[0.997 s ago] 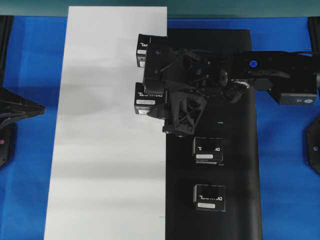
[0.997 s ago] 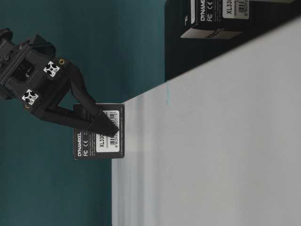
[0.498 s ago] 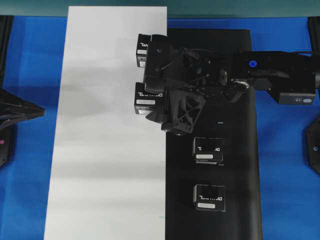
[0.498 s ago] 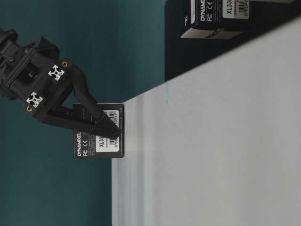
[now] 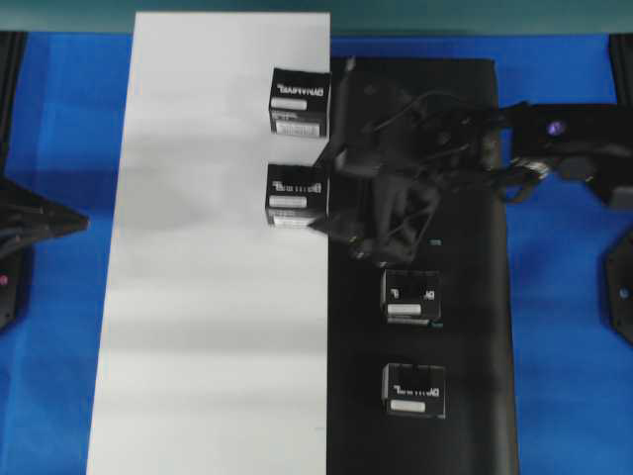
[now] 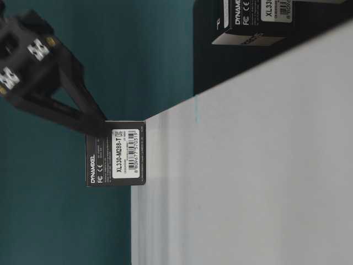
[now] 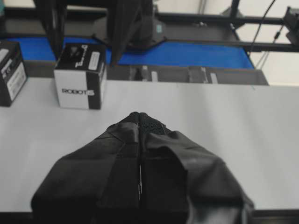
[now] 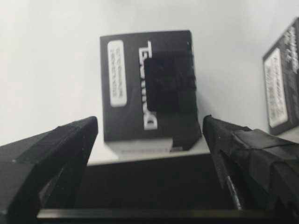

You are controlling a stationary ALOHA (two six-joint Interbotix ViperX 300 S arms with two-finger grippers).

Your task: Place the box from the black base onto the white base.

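Two boxes are sitting on the white base (image 5: 208, 247) near its right edge: the far one (image 5: 300, 101) and the box (image 5: 294, 194) nearest the right end effector (image 5: 341, 193). That end effector's jaws are standing wide apart with nothing between them, hanging just right of the box over the seam; looks like a finished drop. Two boxes (image 5: 410, 296) (image 5: 413, 389) are waiting on the black base (image 5: 475, 396), so I'm judging the job about half done. Left end effector (image 7: 139, 116) is parked just left of the white base with fingers pressed together, holding nothing. Blue surface (image 5: 564, 297) is carrying both bases.
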